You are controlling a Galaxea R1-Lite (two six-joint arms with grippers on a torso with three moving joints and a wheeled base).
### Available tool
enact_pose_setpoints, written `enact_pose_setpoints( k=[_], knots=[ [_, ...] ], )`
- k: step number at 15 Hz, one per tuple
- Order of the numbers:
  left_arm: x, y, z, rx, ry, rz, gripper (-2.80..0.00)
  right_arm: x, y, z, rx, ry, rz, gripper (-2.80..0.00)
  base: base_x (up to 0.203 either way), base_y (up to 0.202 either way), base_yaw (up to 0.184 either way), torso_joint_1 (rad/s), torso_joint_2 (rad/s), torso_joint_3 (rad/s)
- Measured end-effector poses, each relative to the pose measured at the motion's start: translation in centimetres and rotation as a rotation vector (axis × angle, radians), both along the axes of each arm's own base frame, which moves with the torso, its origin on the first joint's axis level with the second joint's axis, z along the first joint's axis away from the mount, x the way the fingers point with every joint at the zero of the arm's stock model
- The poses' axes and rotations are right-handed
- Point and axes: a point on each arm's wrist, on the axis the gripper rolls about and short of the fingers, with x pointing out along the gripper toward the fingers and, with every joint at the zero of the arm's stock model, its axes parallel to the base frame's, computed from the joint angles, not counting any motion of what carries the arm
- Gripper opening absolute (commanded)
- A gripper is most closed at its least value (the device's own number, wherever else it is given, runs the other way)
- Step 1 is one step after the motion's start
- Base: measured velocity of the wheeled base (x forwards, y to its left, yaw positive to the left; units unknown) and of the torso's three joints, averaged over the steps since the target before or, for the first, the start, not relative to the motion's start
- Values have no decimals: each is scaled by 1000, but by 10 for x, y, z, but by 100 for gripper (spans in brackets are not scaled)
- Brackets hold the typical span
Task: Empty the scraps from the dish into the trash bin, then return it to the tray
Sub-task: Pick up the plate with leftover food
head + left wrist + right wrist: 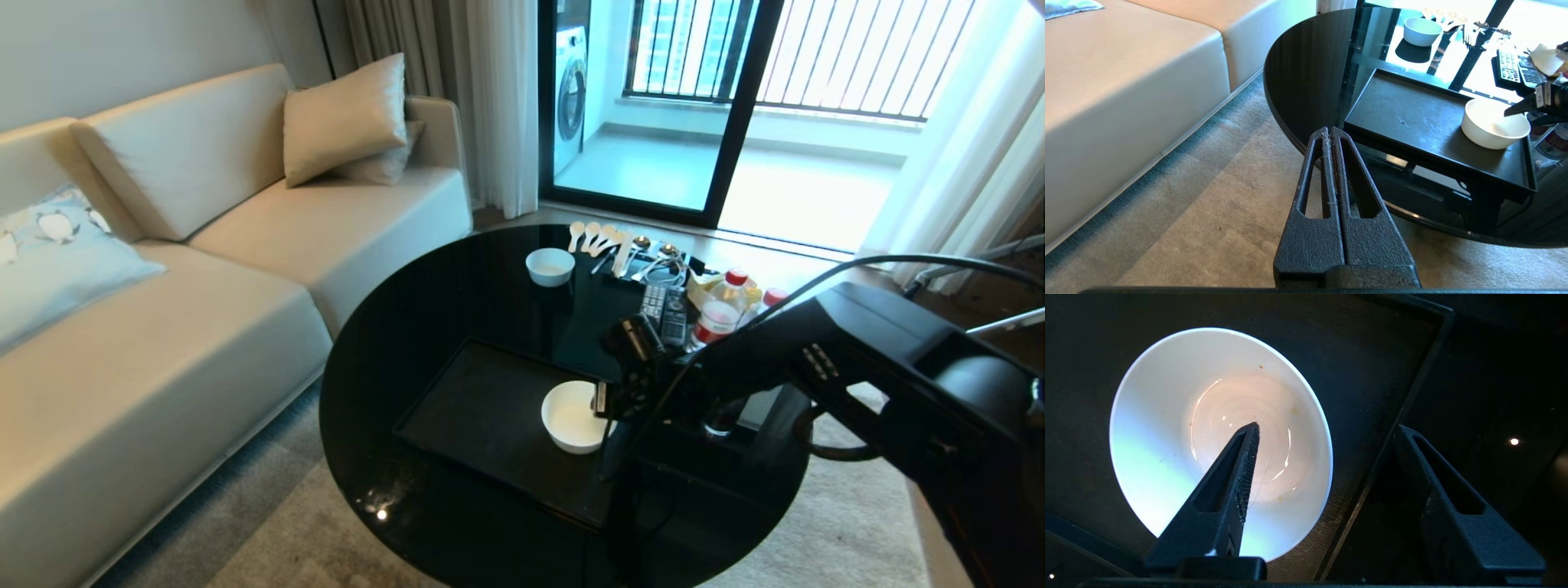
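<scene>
The dish [574, 416] sits upright on the tray [482, 408], near the tray's right-hand edge as the head view shows it, just beside the low rim; its inside holds no orange slices or pale strips, only a few tiny specks and a wet sheen in the right wrist view, so the emptying looks done and the return to the tray looks done as well. The right pincer [1327, 433] stands wide apart over the dish's near wall, one finger inside the bowl and the other outside past the tray rim; neither finger visibly presses the wall, so I judge the dish released; what seems left is only to draw the arm clear. The trash bin shows in none of the views. The left pincer [1331, 132] hangs beside the tabletop [408, 327] above the carpet, its fingers pressed together on nothing, parked. As for writing: bottles [722, 310] with red caps and pale labels stand at the far right of the tabletop, and two remote controls [663, 310] lie near them, but no brand or word can be read.
</scene>
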Motion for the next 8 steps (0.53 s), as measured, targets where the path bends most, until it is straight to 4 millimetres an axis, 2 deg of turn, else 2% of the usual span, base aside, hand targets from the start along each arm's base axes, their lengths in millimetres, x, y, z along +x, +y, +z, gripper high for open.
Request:
enact_pose_setpoints(
  k=[4,8],
  knots=[
    [0,0,0,0,0,0,-280,-2,-6,32,4,-66,13,0,0,0,0,0,0,0],
    [0,0,0,0,0,0,-280,-19,-21,65,-84,-166,48,0,0,0,0,0,0,0]
  ],
)
